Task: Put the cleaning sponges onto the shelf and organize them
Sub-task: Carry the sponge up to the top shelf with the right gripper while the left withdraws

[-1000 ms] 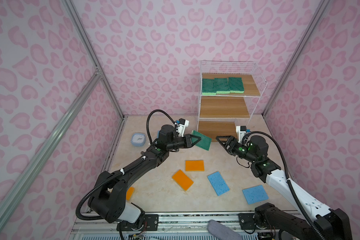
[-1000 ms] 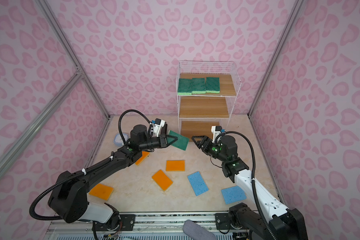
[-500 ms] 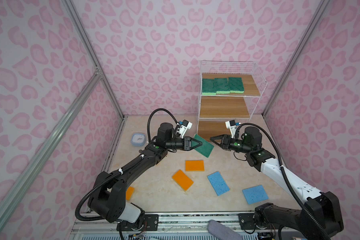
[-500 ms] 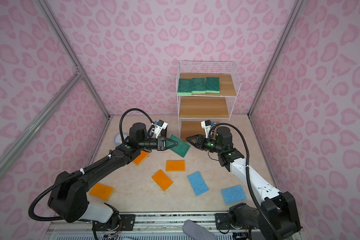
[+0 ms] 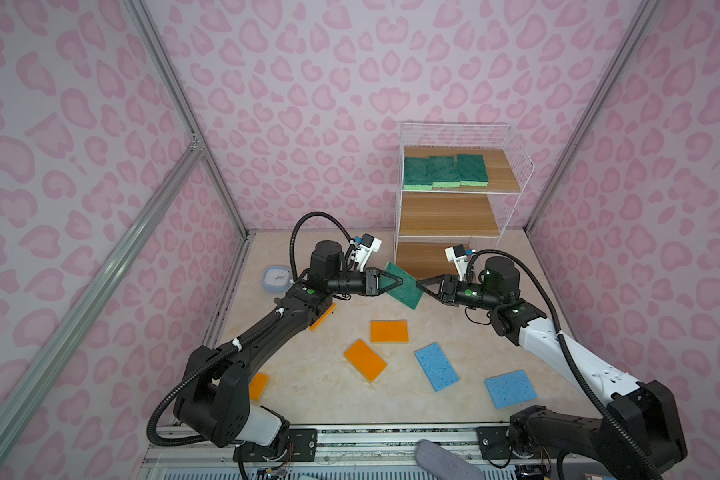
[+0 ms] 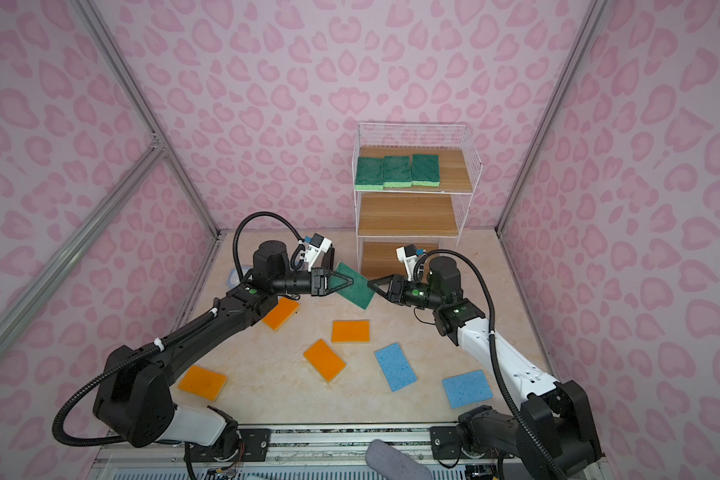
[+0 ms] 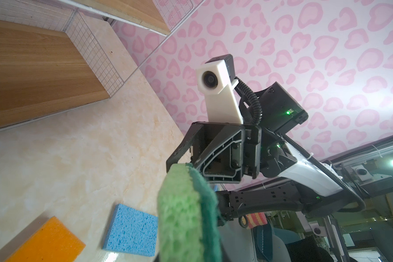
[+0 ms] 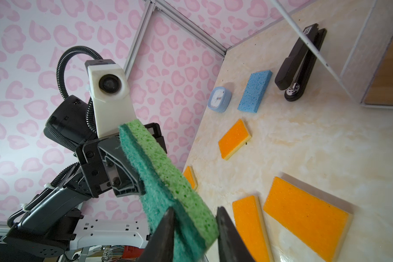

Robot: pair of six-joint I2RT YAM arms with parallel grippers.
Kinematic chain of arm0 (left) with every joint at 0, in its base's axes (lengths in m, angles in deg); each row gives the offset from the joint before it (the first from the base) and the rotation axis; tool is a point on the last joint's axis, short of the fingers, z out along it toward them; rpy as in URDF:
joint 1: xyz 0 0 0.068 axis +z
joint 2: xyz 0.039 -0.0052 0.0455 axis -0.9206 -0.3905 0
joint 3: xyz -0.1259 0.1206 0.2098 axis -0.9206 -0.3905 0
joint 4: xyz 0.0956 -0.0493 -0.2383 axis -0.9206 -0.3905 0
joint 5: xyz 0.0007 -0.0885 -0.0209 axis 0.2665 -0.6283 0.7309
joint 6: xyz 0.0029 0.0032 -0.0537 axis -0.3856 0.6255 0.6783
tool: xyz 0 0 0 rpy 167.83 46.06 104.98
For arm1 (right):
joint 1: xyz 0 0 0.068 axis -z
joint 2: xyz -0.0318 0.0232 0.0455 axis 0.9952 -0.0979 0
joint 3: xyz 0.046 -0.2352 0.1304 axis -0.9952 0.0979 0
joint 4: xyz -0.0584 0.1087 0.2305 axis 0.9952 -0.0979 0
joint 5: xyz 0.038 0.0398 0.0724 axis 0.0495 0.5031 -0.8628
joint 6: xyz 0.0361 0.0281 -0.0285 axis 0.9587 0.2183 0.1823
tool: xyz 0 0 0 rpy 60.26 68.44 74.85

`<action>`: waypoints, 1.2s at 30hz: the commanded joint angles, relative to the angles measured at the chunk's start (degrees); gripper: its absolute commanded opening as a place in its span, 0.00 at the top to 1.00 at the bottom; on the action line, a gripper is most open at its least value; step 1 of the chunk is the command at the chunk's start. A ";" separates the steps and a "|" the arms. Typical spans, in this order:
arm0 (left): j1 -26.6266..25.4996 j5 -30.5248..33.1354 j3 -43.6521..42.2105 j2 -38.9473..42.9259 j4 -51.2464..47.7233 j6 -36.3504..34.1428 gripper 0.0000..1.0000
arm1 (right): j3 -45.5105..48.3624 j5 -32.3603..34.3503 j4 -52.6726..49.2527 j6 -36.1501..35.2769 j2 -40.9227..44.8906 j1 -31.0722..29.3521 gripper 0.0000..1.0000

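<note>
Aloft, green sponge (image 5: 409, 293) pinched between left pincer (image 5: 400, 282), right pincer (image 5: 419, 284).

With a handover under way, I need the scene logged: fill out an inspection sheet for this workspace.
Surface: beige marbled tabletop, no spills seen.
Job's things: three green-topped rectangular sponges on top wooden board of white wire shelf; fourth green sponge held aloft; four orange sponges, three porous blue sponges loose on tabletop.
Clutter: light-blue square clock; black stapler.
Grippers: left gripper shut on fourth green sponge; right gripper with jaws astride its other end, clamping unclear.
Cables: black corrugated hoses arch over both wrists, unsnagged.
Surroundings: pink spotted walls, aluminium posts.
</note>
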 commanded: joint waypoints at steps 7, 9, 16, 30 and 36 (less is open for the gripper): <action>0.52 -1.42 0.88 0.91 2.49 0.70 0.84 | 1.25 -0.70 3.37 1.45 0.63 -0.14 0.94; 0.52 -1.33 1.16 0.66 2.33 1.01 0.73 | 1.33 -0.33 3.05 1.45 1.23 -0.12 0.97; 1.05 6.62 2.97 3.30 -9.01 -4.88 0.02 | -0.85 5.41 -4.35 -0.86 6.18 0.05 1.00; 1.05 32.51 -3.74 15.71 -20.27 -9.62 0.03 | -26.37 37.34 -38.23 -10.02 11.88 3.12 1.00; 0.96 33.38 -8.78 17.94 -18.75 -8.45 0.02 | -42.45 48.86 -45.78 -14.03 7.89 3.50 1.00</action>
